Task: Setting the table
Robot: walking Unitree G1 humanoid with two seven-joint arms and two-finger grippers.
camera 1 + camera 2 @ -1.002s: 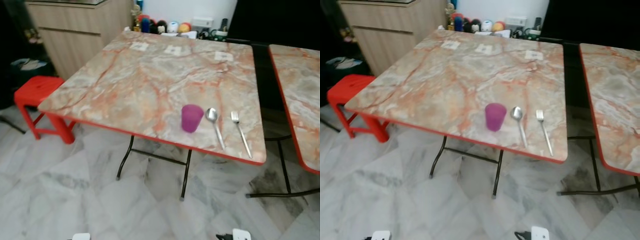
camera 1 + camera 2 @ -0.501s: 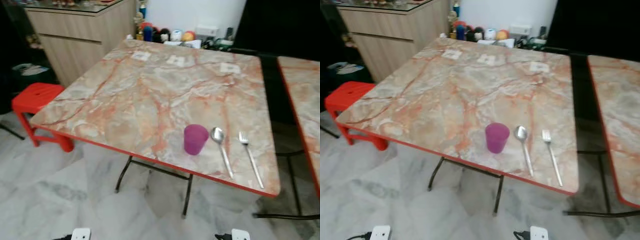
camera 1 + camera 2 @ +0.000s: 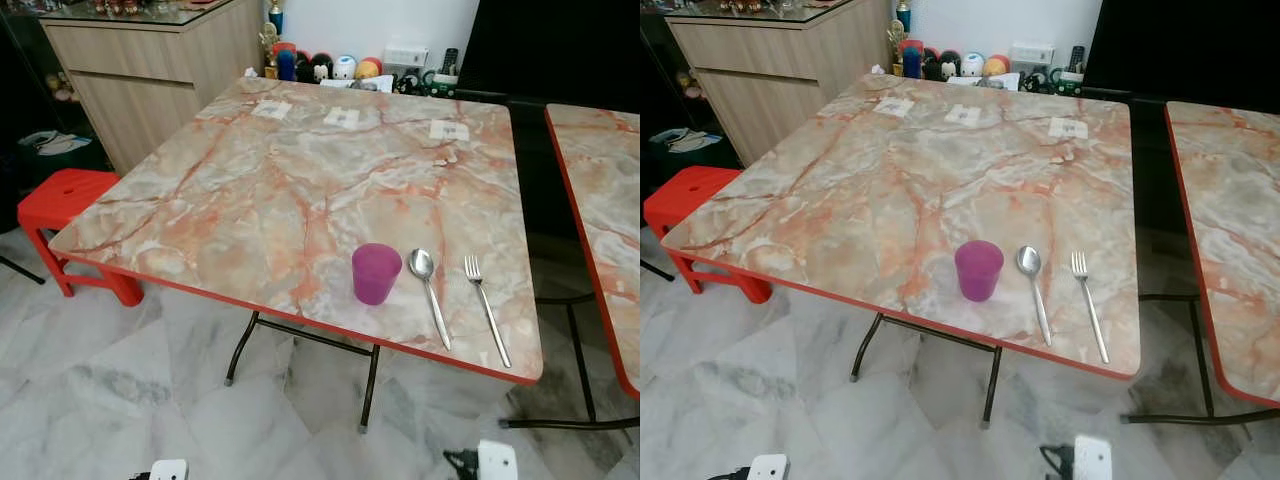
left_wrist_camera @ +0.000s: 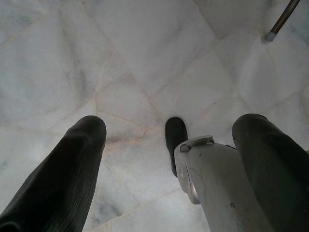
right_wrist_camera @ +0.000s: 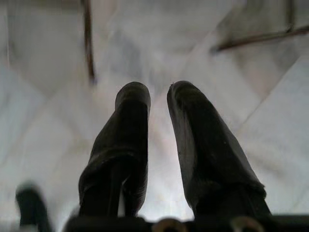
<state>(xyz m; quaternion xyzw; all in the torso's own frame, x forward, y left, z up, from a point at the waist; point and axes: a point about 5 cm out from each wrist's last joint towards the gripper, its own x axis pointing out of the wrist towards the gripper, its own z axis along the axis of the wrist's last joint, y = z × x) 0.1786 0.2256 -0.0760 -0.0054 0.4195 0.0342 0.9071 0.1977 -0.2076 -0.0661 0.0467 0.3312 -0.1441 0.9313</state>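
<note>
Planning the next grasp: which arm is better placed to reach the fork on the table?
Probably the right. The fork lies nearest the table's right edge, past the spoon and purple cup. Both grippers hang low over the floor, but the right is closer.

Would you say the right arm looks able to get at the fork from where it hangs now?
Probably yes: the fork lies uncovered near the table's front right edge, apart from the spoon. The right pincer hangs low over the floor, holding nothing.

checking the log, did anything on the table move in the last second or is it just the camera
Just the camera: the whole view shifted as the robot moved. The purple cup, spoon and fork kept their same row near the table edge. Nothing was picked up or released.
</note>
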